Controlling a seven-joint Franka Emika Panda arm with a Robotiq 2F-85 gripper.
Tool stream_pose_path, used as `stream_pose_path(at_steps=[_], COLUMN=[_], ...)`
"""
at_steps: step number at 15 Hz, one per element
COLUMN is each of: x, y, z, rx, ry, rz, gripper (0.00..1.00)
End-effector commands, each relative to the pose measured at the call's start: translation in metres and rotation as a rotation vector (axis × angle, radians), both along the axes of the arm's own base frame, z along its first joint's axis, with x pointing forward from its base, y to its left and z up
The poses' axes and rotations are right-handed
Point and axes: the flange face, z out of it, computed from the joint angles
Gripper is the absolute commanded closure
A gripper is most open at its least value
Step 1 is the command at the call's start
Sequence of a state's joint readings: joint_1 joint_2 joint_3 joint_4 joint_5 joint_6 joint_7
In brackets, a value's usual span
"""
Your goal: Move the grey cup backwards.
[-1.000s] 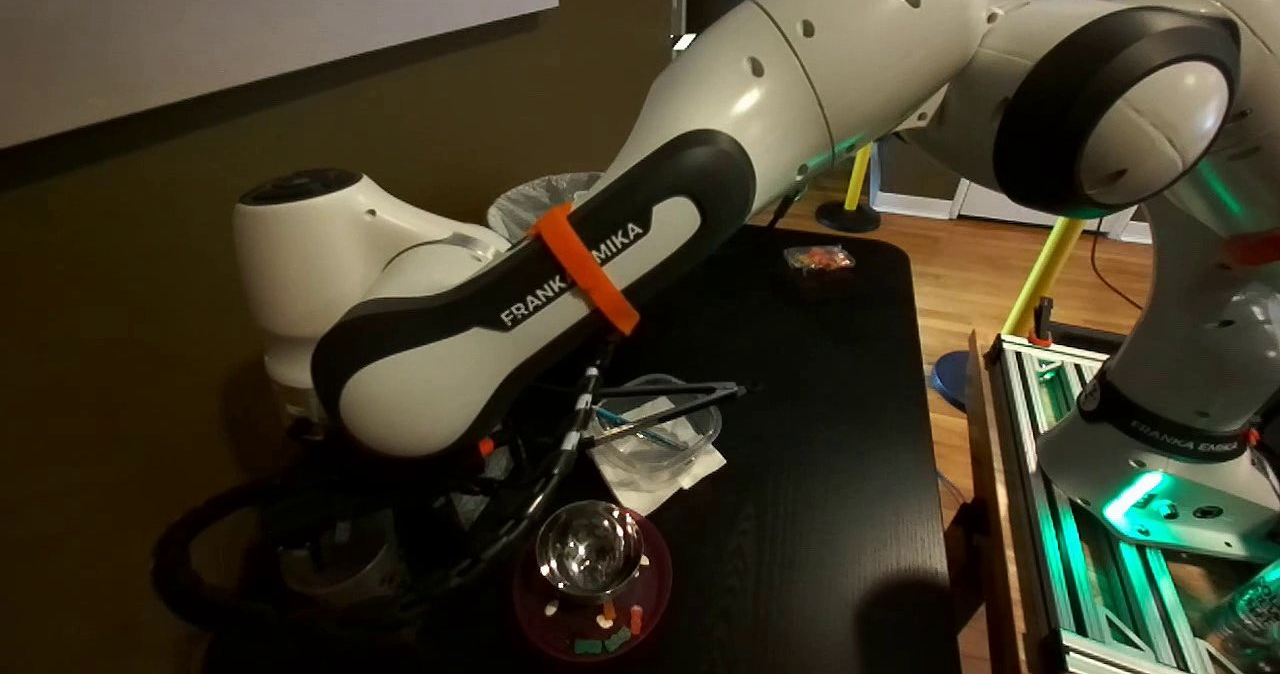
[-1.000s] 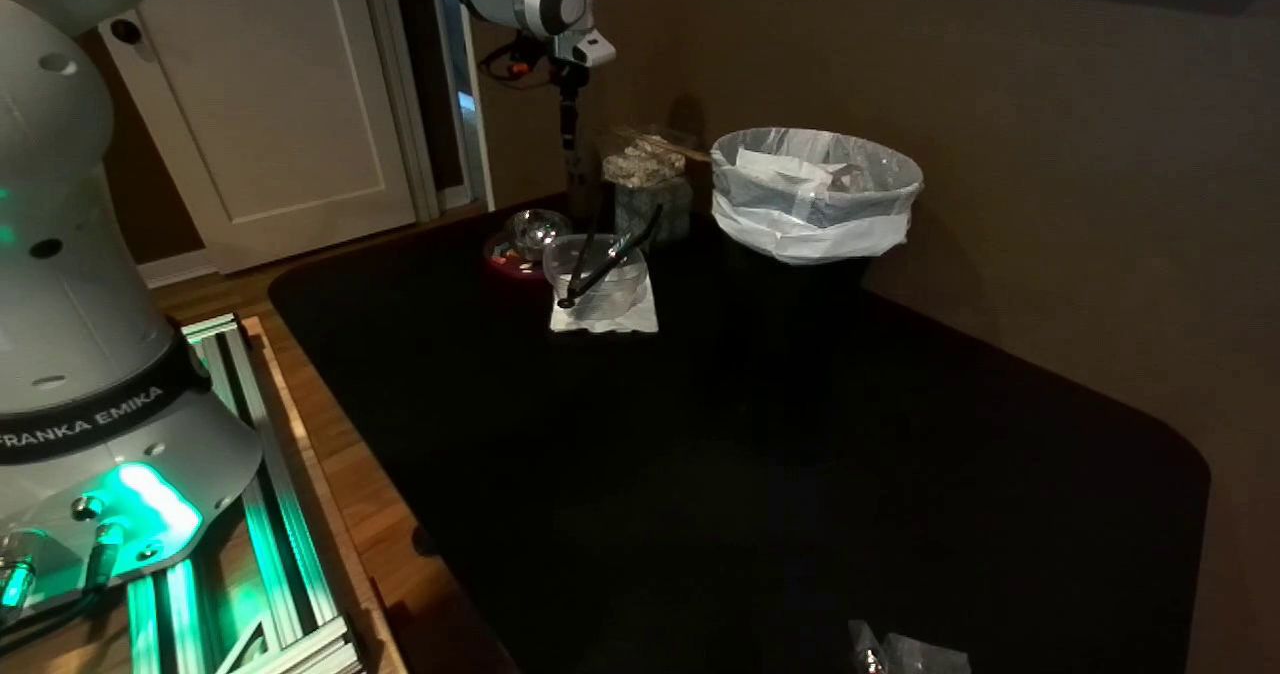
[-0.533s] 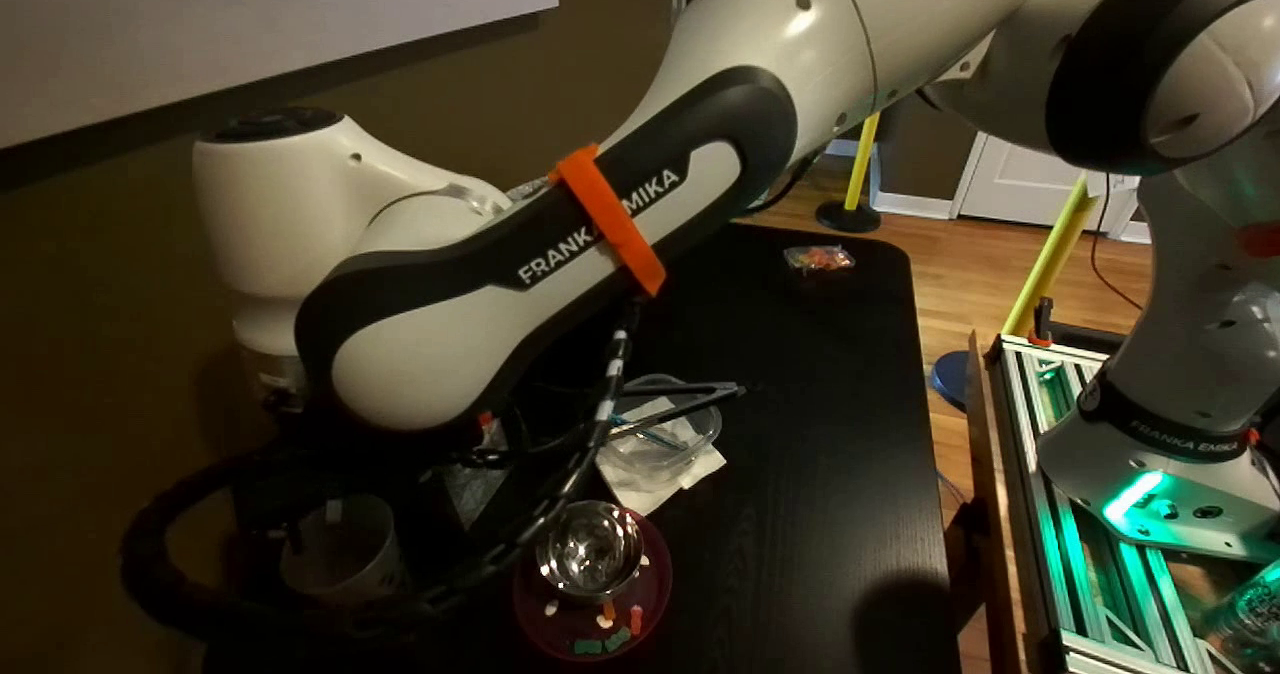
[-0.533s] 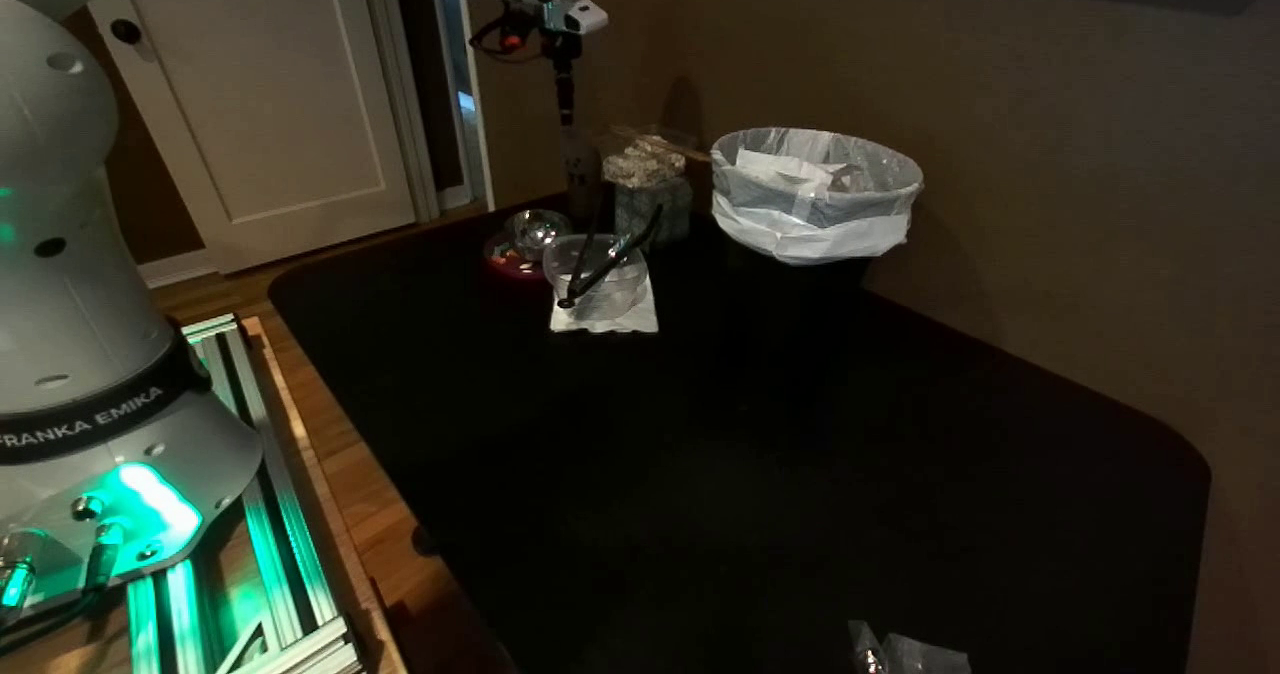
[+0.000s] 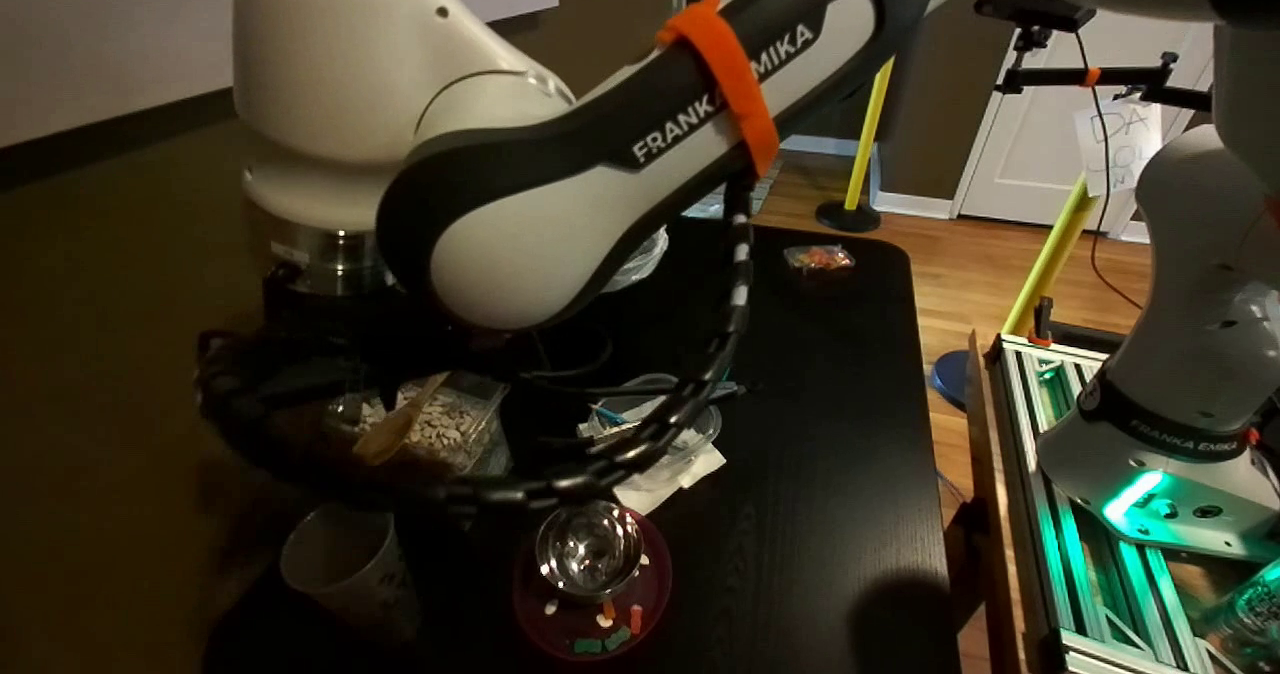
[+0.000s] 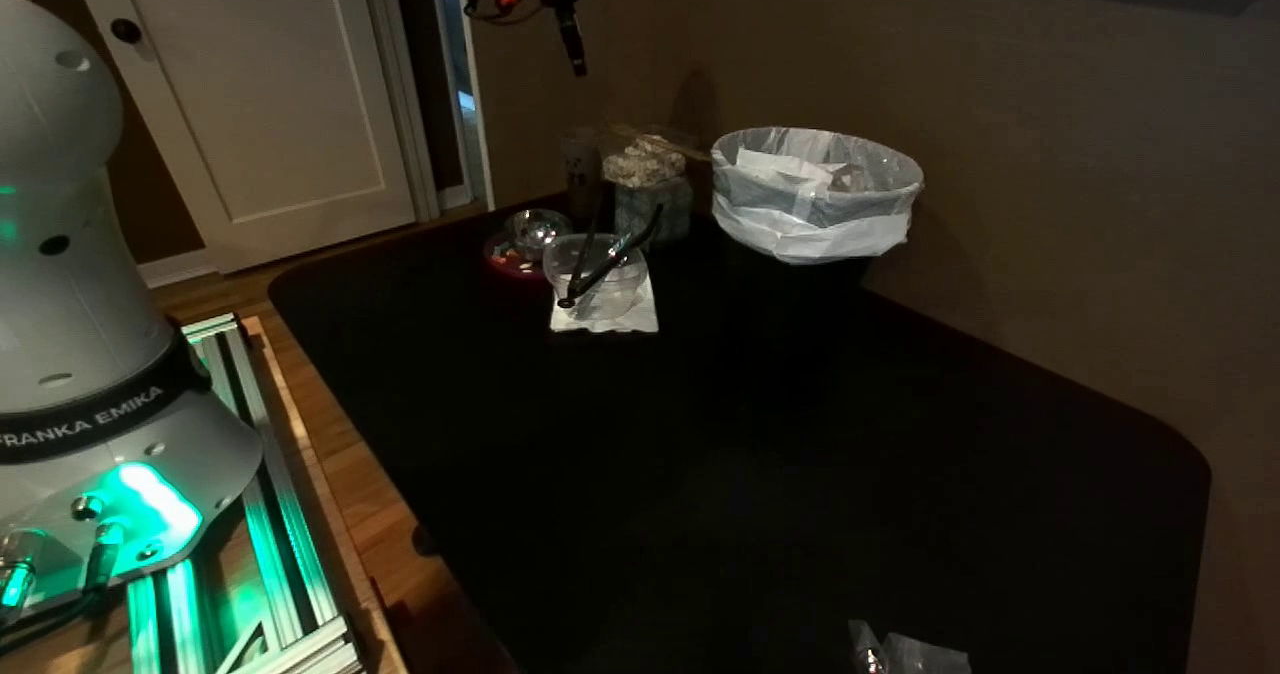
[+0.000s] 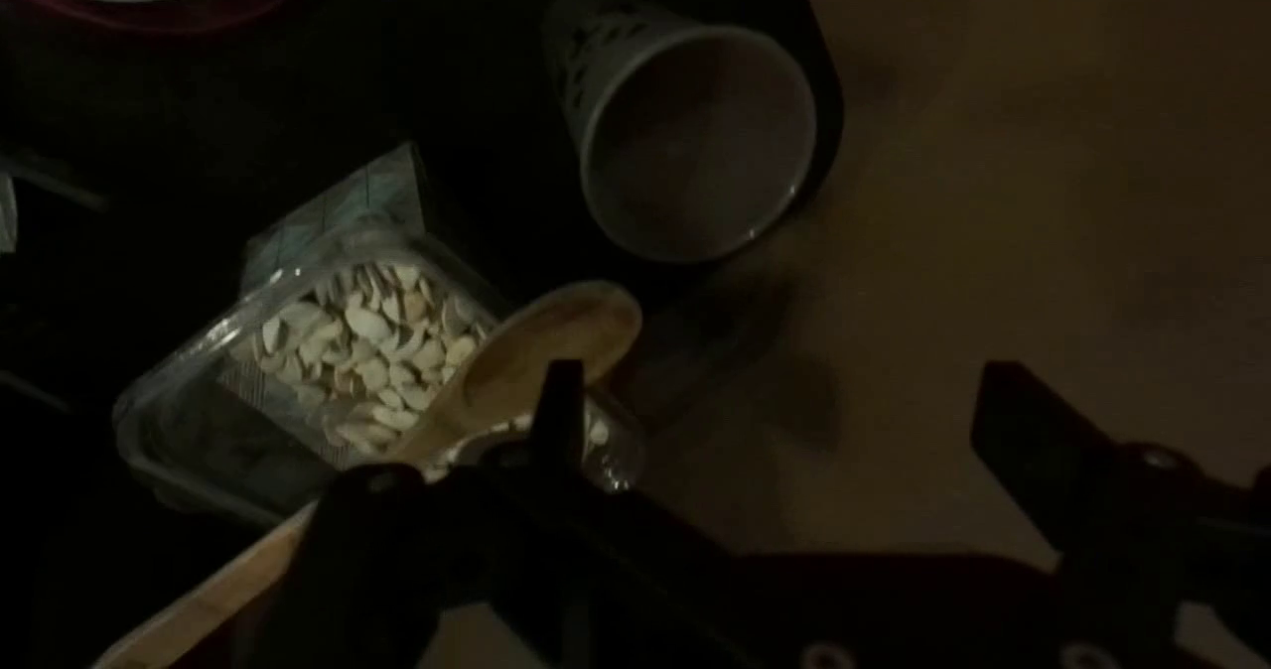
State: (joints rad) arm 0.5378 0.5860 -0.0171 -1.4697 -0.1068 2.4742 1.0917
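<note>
You had the hand (image 7: 782,376) spread wide, empty, higher than the clear tub (image 7: 228,330), presumably to avoid tipping the grey cup (image 7: 687,131), which stood upright just beside that tub, maybe its target spot, wooden spoon (image 7: 489,379) laid across the tub, probably for scooping.

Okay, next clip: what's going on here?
A robot arm, reaching over a dark table, is handling nothing right now: its gripper is open and empty. The grey cup stands upright near the table's edge, beside a clear container of pale pieces. The gripper hangs higher than the cup and apart from it, having risen over the last second. Whether the cup has already been moved backwards, these pictures don't settle.
</note>
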Motion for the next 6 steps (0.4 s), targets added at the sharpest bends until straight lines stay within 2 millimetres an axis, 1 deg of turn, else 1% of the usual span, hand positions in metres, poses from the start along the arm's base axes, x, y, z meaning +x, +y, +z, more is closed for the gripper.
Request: stream_pose_path(at_steps=[1,4,5,6], x=[-0.026,-0.038,-0.015,-0.019], y=[-0.035,-0.061,-0.046,-0.053], z=[0.020,0.029,0.028,0.030], rx=[0.028,0.054,0.042,0.047], ry=[-0.109,-0.184,-0.162,-0.176], rz=[-0.074,-0.124,-0.088,-0.099], gripper=[0.00,0.00,0.00,0.00])
